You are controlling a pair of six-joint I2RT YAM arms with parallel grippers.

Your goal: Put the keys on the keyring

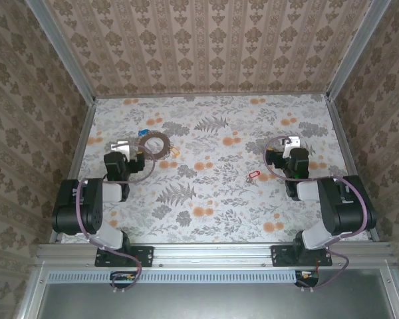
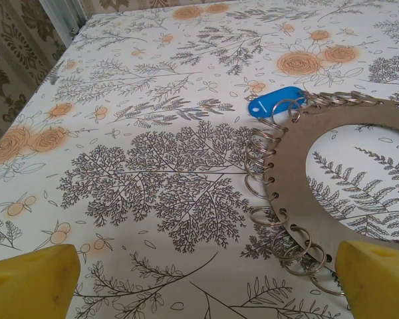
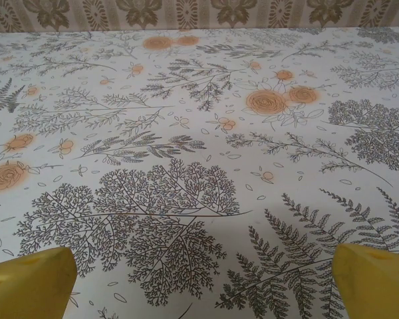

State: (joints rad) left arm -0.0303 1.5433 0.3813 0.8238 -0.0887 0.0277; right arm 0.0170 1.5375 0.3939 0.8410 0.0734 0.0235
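Both claws spread wide over the floral table.

The left gripper has its yellow fingers apart. At its 2 o'clock lies a cardboard disc edged with split rings, and the blue key sits at the disc's 11 o'clock edge. The right gripper is likewise parted over bare cloth. In the top view the red key lies between its 7 and 8 o'clock.

The left arm and right arm are black with grey links, mauve cables and yellow fingers.
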